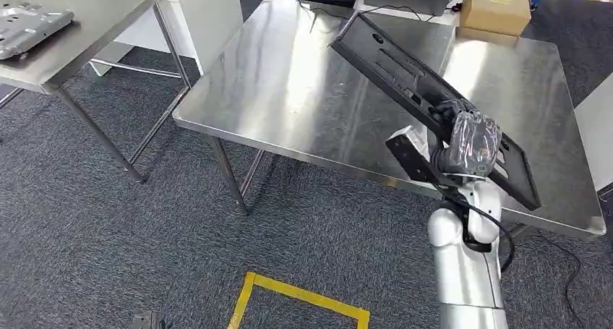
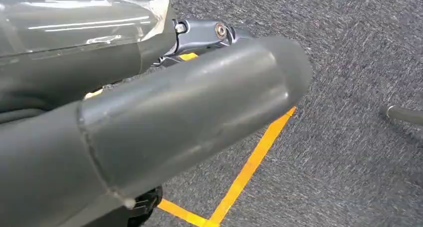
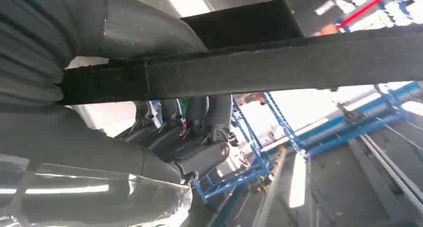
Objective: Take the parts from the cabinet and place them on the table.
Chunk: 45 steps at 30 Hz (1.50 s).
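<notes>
Fingers point(image 1: 442, 113) of the right hand point(image 1: 470, 142) clamp the black panel part point(image 1: 405, 76), held tilted above the steel table point(image 1: 289, 90), presumably so it can be laid flat. From the left wrist, the left hand point(image 2: 149, 122) hangs over carpet and yellow floor tape point(image 2: 249, 167); its finger state cannot be told. From the right wrist, dark fingers point(image 3: 199, 122) wrap under the part's edge point(image 3: 279, 62).

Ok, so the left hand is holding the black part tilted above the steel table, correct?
Not quite: it is the right hand that holds the black part, as the head view shows. The rest stands: the part is tilted above the steel table.
</notes>
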Each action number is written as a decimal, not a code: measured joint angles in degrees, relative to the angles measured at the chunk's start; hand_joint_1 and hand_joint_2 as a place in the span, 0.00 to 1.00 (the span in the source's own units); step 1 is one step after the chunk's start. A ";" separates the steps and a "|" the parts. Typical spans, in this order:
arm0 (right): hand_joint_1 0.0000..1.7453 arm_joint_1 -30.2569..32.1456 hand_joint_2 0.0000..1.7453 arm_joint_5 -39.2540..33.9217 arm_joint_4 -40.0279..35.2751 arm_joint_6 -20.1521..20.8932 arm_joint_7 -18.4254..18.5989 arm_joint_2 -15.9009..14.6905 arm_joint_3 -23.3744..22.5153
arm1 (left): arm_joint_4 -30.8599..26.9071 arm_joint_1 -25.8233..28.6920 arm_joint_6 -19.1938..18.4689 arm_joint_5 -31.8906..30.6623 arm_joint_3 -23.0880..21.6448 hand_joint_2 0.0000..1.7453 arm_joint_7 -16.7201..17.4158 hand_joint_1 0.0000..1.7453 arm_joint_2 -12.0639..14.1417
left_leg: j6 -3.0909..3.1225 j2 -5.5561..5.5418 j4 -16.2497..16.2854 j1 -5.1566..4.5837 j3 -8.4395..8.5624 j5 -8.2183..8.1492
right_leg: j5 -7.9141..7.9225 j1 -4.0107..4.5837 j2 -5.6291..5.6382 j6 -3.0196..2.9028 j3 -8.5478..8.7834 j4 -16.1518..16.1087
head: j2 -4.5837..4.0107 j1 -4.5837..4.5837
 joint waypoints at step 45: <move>1.00 -20.33 1.00 8.50 33.59 1.73 8.24 -4.76 -4.81 | -0.02 -2.55 -3.21 -6.05 1.94 0.00 2.47 0.00 1.90 | -2.31 -1.31 7.56 2.12 -1.11 -5.98 | 0.95 -1.58 1.52 -0.25 -2.95 1.74 | 0.00 -0.33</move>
